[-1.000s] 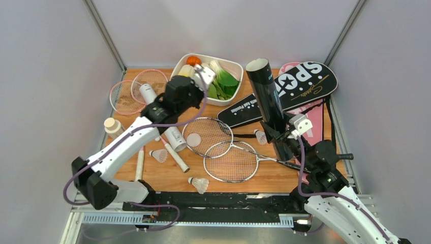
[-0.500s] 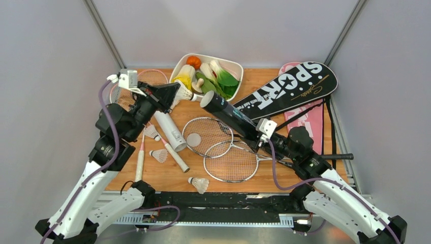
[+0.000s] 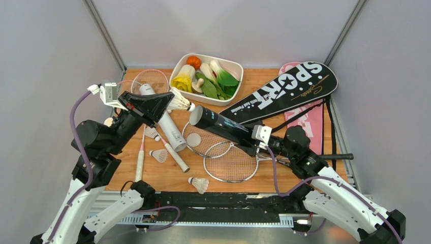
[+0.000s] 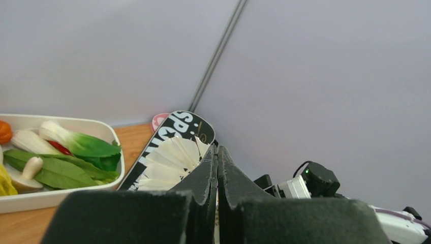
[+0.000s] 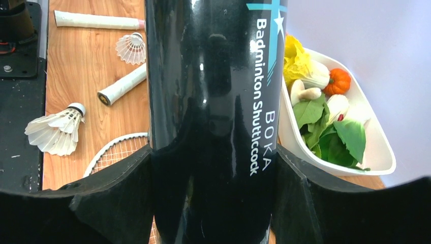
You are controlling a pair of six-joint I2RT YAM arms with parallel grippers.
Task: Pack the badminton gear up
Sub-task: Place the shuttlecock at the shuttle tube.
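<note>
Pinched a shuttlecock (image 3: 180, 100) in the left claw (image 3: 170, 99), aloft, cork just beside the open mouth of the black tube (image 3: 223, 127). Clamped that tube in the right claw (image 3: 252, 144), tilted above the racquets (image 3: 228, 163). Looked like loading; called next for aligning cork with mouth and sliding in.

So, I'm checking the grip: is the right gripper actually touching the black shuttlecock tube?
Touching. The right wrist view shows the black shuttlecock tube wedged in the right gripper, both fingers flush against its sides.
</note>
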